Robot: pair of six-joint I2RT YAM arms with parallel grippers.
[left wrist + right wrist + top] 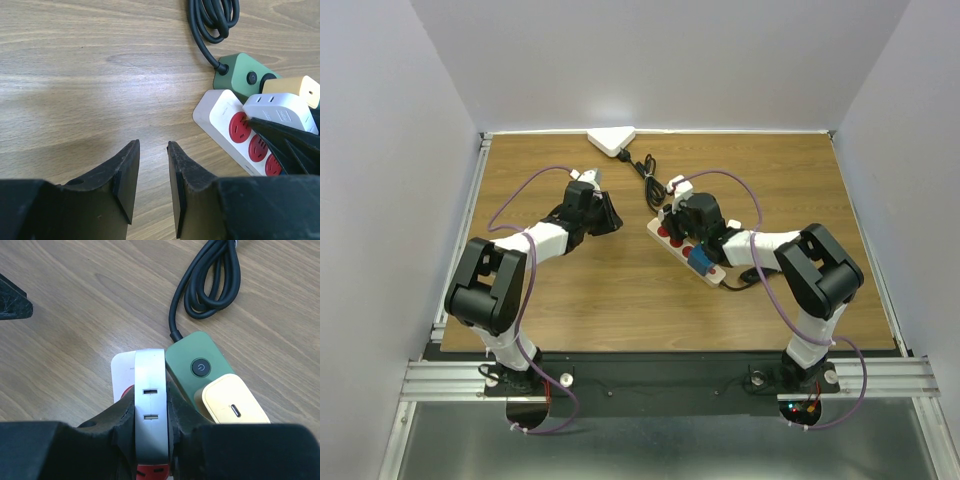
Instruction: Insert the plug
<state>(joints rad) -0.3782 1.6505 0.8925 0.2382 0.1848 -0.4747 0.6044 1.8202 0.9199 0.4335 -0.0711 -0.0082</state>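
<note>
Your right claw (150,415) is clenched on the white plug (150,375), over the power strip (220,117). Just beside it crowd a green box (192,352), a yellow charger (232,402) and a black cable (210,285). Your left claw (152,175) hangs released over the wooden surface (75,75).

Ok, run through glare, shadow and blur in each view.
Top external: evenly lit, no bright hotspot on the back wall. Left wrist: broad soft shadow across the table, left gripper dark in the foreground. Right wrist: white plug sharp, no glare.

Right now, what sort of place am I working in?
Probably a lab test booth, not a home: plain white panels box in a wooden table, with a metal mounting rail along its near edge.
</note>
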